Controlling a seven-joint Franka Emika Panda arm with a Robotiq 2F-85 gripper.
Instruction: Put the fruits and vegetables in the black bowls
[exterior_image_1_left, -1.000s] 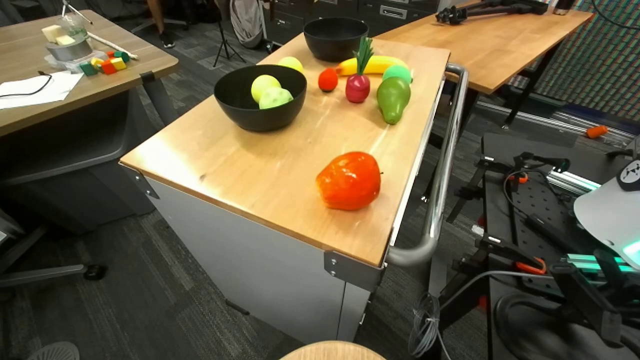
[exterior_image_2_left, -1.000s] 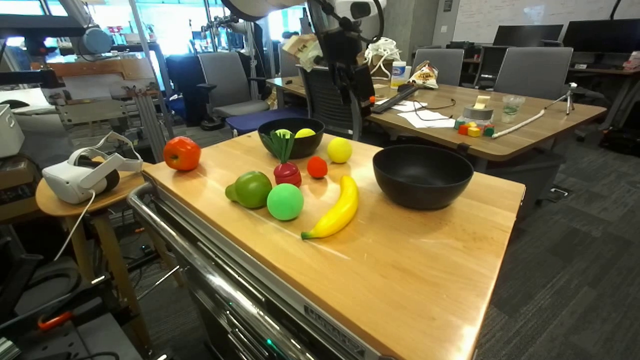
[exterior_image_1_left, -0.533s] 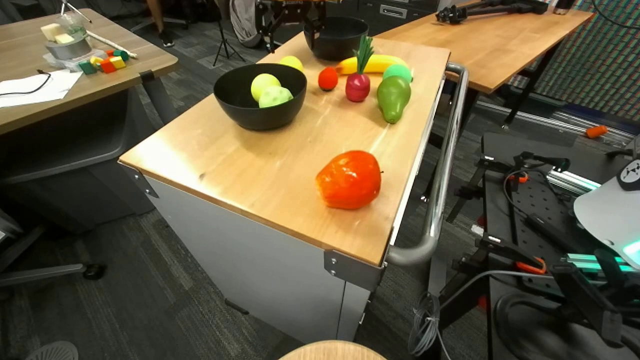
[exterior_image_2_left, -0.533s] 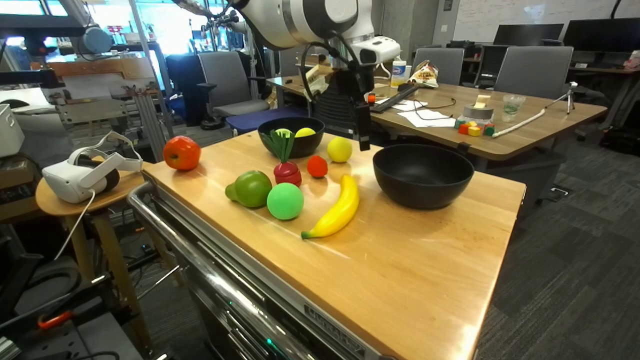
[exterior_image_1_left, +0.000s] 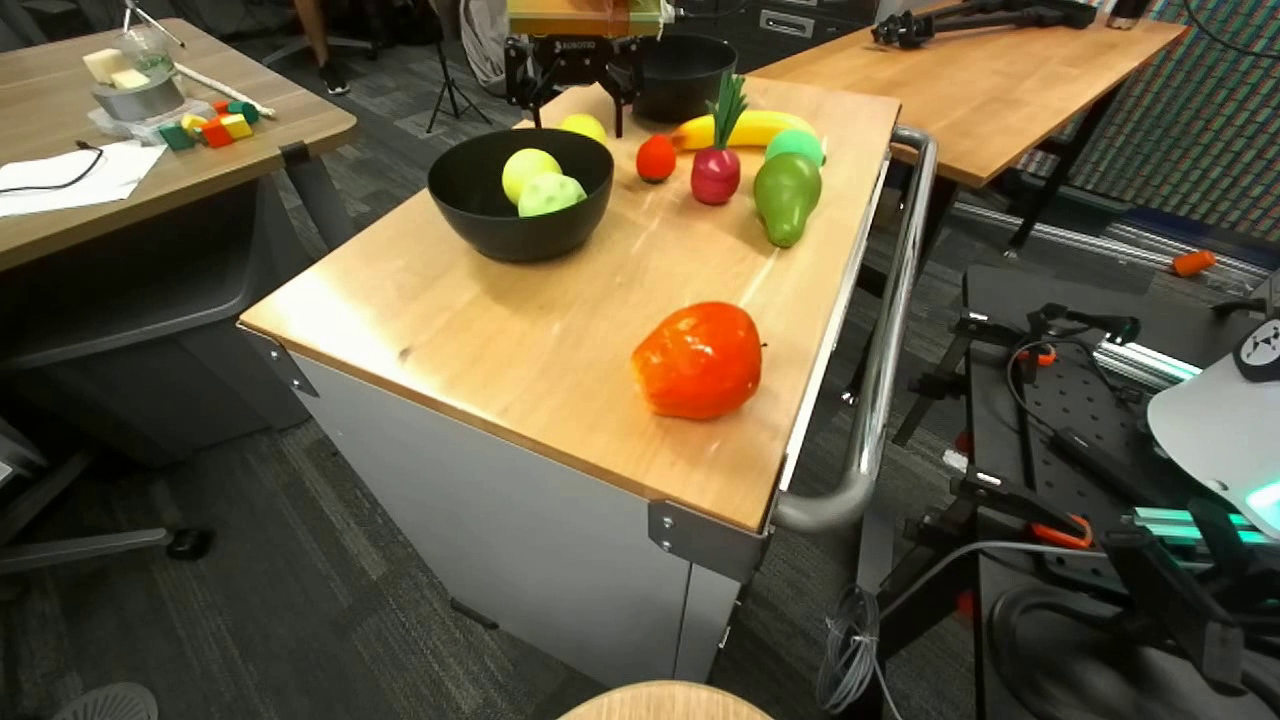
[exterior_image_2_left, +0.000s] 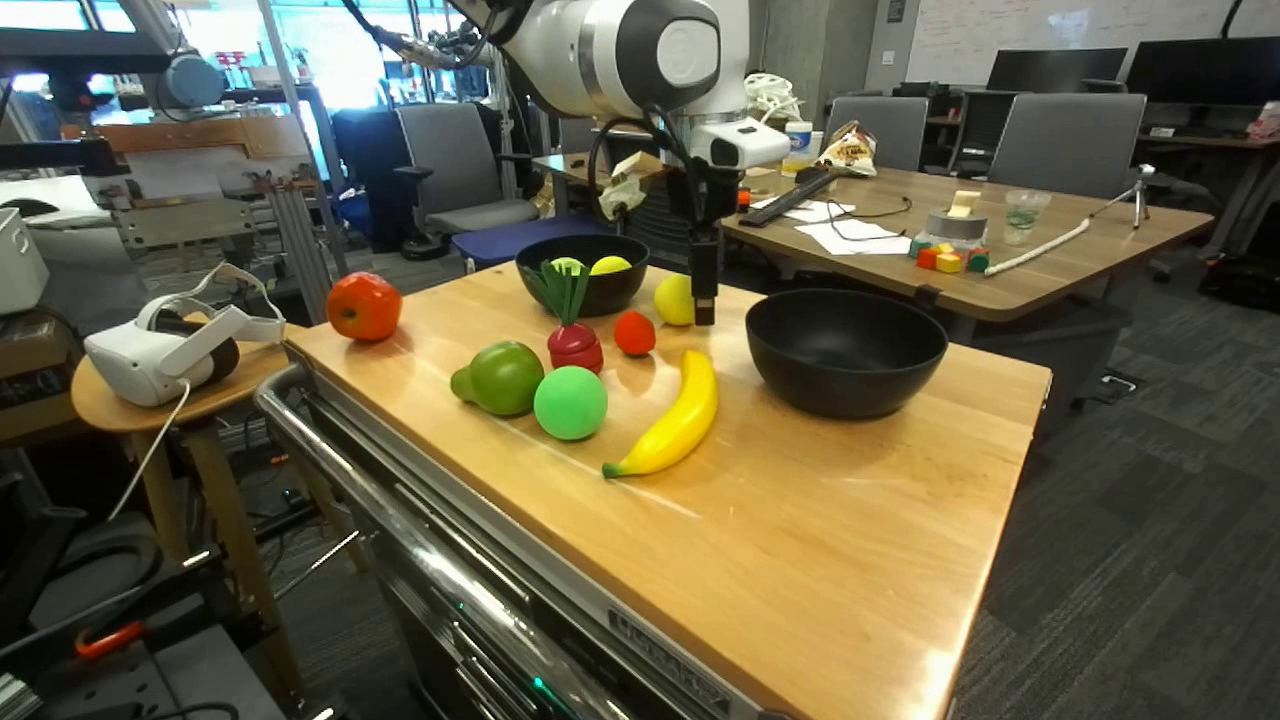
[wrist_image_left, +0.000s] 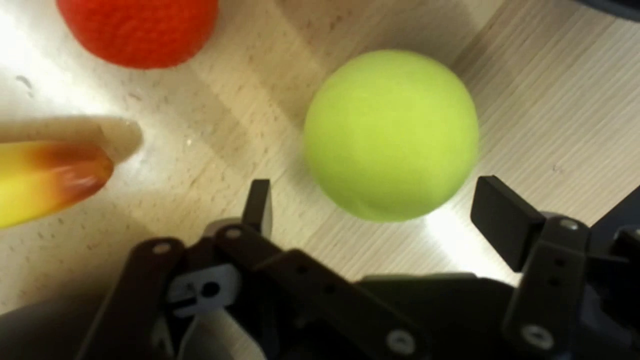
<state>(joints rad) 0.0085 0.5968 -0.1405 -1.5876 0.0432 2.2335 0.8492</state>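
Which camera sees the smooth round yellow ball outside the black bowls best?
The wrist view: the yellow ball looks big and uncovered. In both exterior views it's smaller and partly hidden, by a round black bowl or the black gripper.

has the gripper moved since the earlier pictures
Yes, downward: judged against the nearer black bowl in an exterior view, the gripper has come lower, toward the yellow ball, which it now partly hides.

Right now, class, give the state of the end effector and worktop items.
End effector: open, empty
Black bowl: two pieces showing inside
Other black bowl: no produce showing
Yellow ball: loose, ungripped
Radish: loose, upright
Banana: loose, lying
Pear-shaped fruit: loose, lying
Green ball: loose
Small red fruit: loose
Big red fruit: loose
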